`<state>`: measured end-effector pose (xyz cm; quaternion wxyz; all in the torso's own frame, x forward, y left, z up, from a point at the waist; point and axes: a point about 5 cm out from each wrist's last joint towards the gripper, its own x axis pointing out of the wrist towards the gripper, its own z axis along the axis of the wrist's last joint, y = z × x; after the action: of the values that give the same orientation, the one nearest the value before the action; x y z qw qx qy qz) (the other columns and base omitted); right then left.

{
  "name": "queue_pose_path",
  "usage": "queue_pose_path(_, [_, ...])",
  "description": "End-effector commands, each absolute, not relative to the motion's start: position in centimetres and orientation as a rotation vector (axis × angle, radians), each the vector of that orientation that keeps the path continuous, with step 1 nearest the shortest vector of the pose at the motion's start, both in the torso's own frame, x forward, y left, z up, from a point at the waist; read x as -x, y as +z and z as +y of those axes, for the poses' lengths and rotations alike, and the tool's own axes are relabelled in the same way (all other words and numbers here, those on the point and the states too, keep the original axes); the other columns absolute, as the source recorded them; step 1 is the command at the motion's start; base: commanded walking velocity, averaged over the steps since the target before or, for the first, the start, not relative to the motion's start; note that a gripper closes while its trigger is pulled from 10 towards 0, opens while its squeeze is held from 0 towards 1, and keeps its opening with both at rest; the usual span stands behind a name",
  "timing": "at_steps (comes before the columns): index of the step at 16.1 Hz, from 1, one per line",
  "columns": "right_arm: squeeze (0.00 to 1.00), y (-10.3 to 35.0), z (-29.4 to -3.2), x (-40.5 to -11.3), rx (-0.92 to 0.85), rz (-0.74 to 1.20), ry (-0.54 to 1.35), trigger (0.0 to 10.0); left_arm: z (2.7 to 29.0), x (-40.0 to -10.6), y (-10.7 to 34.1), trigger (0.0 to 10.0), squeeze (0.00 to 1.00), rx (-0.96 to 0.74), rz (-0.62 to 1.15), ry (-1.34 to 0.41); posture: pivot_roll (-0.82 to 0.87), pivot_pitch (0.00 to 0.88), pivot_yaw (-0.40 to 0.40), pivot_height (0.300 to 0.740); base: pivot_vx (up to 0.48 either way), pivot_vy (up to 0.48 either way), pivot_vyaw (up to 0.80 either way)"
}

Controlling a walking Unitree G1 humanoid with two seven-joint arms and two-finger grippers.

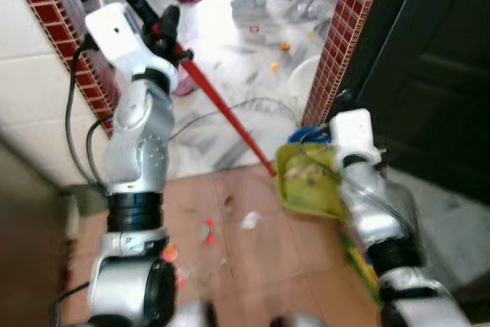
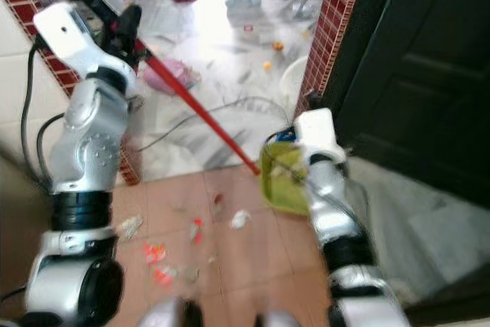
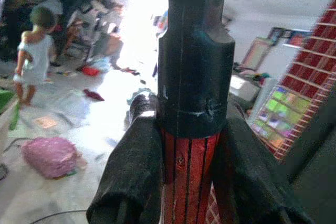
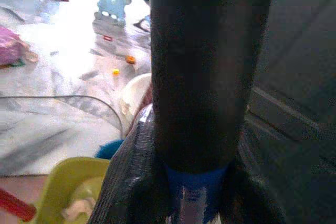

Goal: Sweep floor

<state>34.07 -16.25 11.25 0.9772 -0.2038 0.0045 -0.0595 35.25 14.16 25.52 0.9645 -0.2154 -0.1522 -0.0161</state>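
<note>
My left gripper [image 1: 164,30] is raised at the upper left, shut on the black-capped top of a red broom handle [image 1: 230,116]. The handle slants down to the right and ends by a yellow-green dustpan [image 1: 306,181] with pale litter in it. My right gripper [image 4: 194,192] is shut on the dustpan's black and blue handle [image 4: 199,77], holding the pan at the edge of the brown tiles. Red, orange and white scraps [image 1: 208,229] lie scattered on the brown tiles in front of the pan.
A red brick pillar [image 1: 337,36] and a dark door [image 1: 429,74] stand to the right. A tiled wall [image 1: 31,105] is on the left. Past the doorway lie a white bucket [image 1: 306,78], a cable [image 1: 253,105], a pink bag [image 3: 50,156] and toys. A child [image 3: 31,51] stands far off.
</note>
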Motion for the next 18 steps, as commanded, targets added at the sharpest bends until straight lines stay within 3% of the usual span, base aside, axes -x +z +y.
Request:
queue_pose_path(1, [0.0, 12.1, -16.7, -34.3, 0.414, -0.027, -0.14, 10.0, 14.0, -35.0, 27.3, 10.0, 0.0, 0.427, -0.385, -0.035, -0.04, 0.043, 0.022, 0.74, 0.48, 0.0, 0.0])
queue_pose_path(18, [0.0, 11.9, -16.2, -34.2, 0.418, -0.032, -0.121, 10.0, 12.4, -35.5, 28.7, 10.0, 0.0, 0.281, -0.476, 0.014, -0.04, 0.049, 0.021, 0.74, 0.471, 0.0, 0.0])
